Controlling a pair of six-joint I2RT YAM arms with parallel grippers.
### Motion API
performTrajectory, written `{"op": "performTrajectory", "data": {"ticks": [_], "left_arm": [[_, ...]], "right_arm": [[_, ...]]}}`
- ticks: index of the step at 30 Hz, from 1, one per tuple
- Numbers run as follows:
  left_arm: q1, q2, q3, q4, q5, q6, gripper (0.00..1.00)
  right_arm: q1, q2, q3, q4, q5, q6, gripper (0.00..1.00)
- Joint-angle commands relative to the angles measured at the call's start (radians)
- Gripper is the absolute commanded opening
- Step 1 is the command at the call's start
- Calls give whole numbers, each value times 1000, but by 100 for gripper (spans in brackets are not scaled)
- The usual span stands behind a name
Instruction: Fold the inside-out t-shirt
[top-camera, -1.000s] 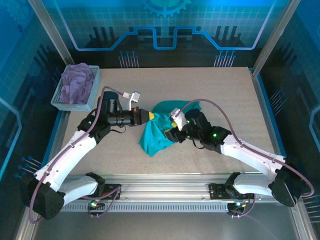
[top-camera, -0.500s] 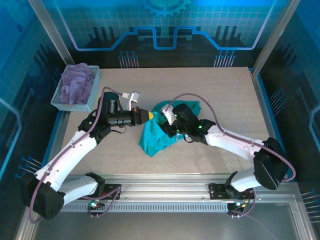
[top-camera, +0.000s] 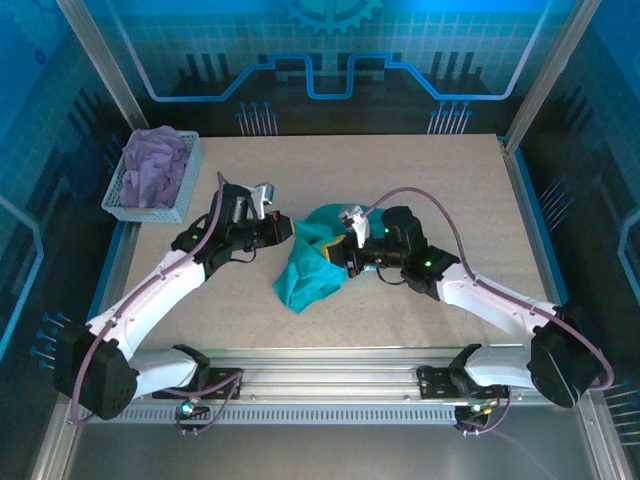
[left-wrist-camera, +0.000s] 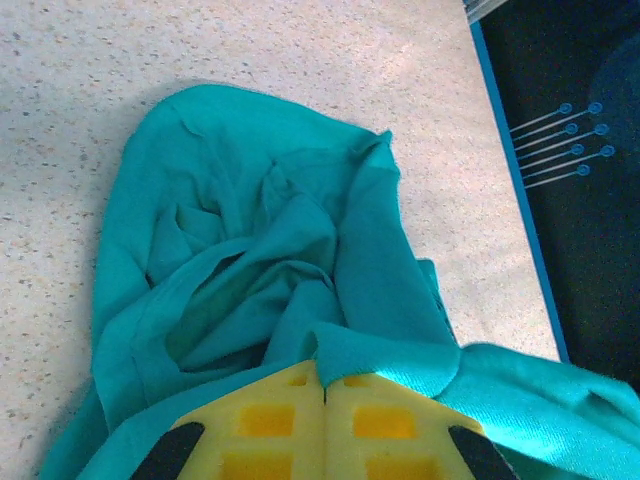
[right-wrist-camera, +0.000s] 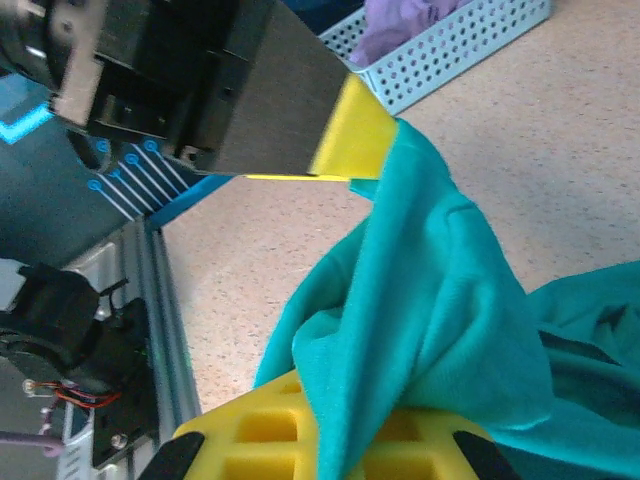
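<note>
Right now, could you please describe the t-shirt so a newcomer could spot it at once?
On the speckled table, look at its middle. The t-shirt is the crumpled teal heap there; the lavender garment lies apart in the basket at the far-left corner.

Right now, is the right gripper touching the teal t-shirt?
Touching. The right wrist view shows it plainly: the right gripper is shut on a fold of the teal t-shirt, with the cloth pinched between its jaws.

- White-shelled left arm (top-camera: 150, 300) and right arm (top-camera: 500, 305), with black joints and small green lights.
- A purple-grey cable (top-camera: 420, 197) loops along each arm.
- Yellow grid-moulded fingers on left gripper (left-wrist-camera: 323, 385) and right gripper (right-wrist-camera: 320, 425).
</note>
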Motion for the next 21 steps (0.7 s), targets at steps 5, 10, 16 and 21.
{"op": "performTrajectory", "data": {"ticks": [5, 10, 16, 21], "left_arm": [[14, -15, -41, 7, -54, 52, 0], [15, -26, -71, 27, -19, 55, 0], [14, -42, -93, 34, 6, 52, 0], [14, -47, -103, 49, 22, 53, 0]], "right_arm": [[-20, 21, -12, 95, -77, 31, 11], [-19, 66, -5, 160, -88, 51, 16], [-19, 104, 30, 130, -63, 62, 11], [-21, 109, 40, 154, -74, 89, 0]]}}
